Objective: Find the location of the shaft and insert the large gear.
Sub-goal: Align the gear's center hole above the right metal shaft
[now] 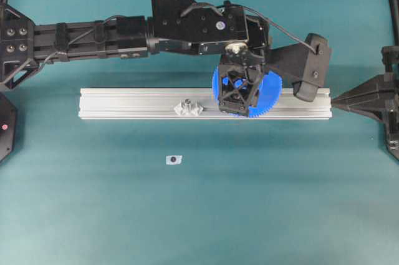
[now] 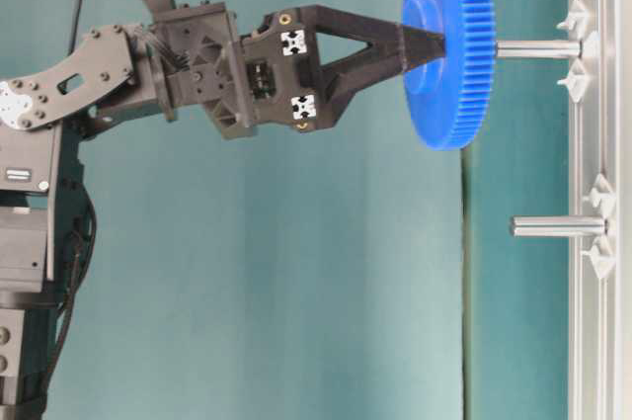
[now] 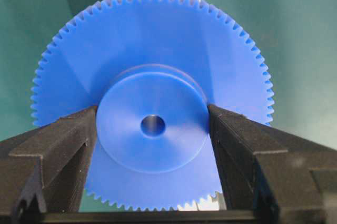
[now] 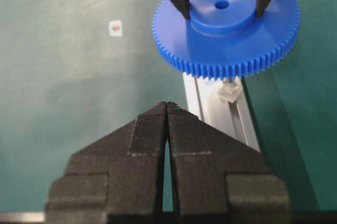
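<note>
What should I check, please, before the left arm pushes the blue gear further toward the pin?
1. Grip: the left gripper has its jaws clamped on either side of the hub of the large gear: ok.
2. Alignment: in the table-level view the gear's centre is level with the shaft: ok.
3. Squareness: the gear's face looks square to the shaft: ok.
4. Entry: whether the shaft's tip is already in the hole: cannot tell.
5. Other pin: apart from the gear's rim: ok.
6. Right gripper: shut, apart from the gear: ok.
</note>
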You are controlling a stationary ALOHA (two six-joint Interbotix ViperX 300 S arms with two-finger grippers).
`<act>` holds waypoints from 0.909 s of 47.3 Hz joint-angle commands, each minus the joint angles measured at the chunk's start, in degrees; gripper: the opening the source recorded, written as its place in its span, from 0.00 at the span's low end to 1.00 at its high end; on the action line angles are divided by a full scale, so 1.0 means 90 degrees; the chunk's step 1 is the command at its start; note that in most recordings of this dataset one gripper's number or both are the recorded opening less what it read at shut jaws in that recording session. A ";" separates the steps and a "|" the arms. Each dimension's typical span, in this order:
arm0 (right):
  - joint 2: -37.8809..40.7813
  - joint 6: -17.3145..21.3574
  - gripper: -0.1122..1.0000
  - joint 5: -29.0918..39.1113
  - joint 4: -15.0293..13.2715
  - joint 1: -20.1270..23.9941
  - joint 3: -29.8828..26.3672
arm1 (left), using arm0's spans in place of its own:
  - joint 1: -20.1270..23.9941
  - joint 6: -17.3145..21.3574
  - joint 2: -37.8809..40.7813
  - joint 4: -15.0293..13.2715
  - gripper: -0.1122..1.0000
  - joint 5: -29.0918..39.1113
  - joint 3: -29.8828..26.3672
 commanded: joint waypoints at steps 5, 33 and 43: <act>0.0039 0.0059 0.10 -0.0029 0.0010 0.0000 -0.0059 | 0.0029 -0.0029 -0.0117 0.0020 0.73 -0.0078 -0.0195; 0.0039 0.0068 0.10 -0.0029 0.0010 0.0000 -0.0029 | 0.0029 -0.0059 0.0098 0.0020 0.73 -0.0127 -0.0166; 0.0039 0.0059 0.10 -0.0039 0.0010 -0.0010 -0.0029 | 0.0039 -0.0068 0.0166 0.0020 0.73 -0.0176 0.0000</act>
